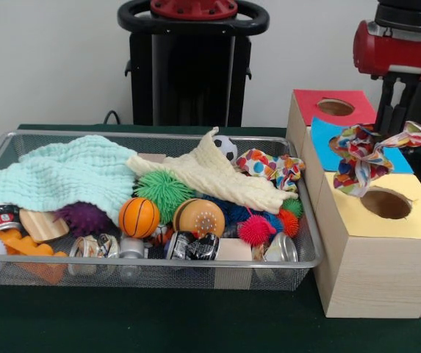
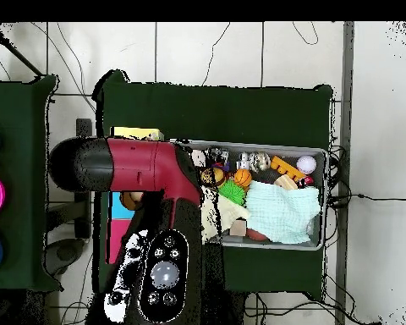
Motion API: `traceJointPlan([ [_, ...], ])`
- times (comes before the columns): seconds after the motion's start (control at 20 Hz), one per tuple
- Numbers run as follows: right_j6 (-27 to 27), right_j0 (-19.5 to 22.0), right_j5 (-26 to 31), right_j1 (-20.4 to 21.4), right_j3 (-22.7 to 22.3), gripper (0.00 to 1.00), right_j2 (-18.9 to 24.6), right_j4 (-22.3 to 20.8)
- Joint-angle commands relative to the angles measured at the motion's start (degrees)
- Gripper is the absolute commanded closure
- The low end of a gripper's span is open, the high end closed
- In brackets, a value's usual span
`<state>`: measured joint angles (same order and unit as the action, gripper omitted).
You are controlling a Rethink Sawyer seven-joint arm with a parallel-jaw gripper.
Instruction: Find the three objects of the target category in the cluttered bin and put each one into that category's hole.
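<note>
I see one dotted cloth (image 1: 364, 156) hanging over the boxes, its lower end just above the yellow box's hole (image 1: 386, 204). The claw is closed on it. Another dotted cloth (image 1: 269, 167) lies in the bin (image 1: 307, 220), at the end nearest the boxes.

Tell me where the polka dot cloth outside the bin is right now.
In the front view, one polka dot cloth hangs at the right, over the blue-topped box, just behind the yellow-topped box's hole.
</note>
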<state>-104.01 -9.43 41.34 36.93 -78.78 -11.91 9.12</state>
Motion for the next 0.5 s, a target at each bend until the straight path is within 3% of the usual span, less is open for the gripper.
traceJointPlan([
  [0.05, -13.5, 0.7, 2.5, -2.9, -0.4, 1.00, 2.0, 2.1],
  [0.5, -15.1, -0.4, 0.9, -4.2, -0.2, 1.00, 1.5, 2.7],
])
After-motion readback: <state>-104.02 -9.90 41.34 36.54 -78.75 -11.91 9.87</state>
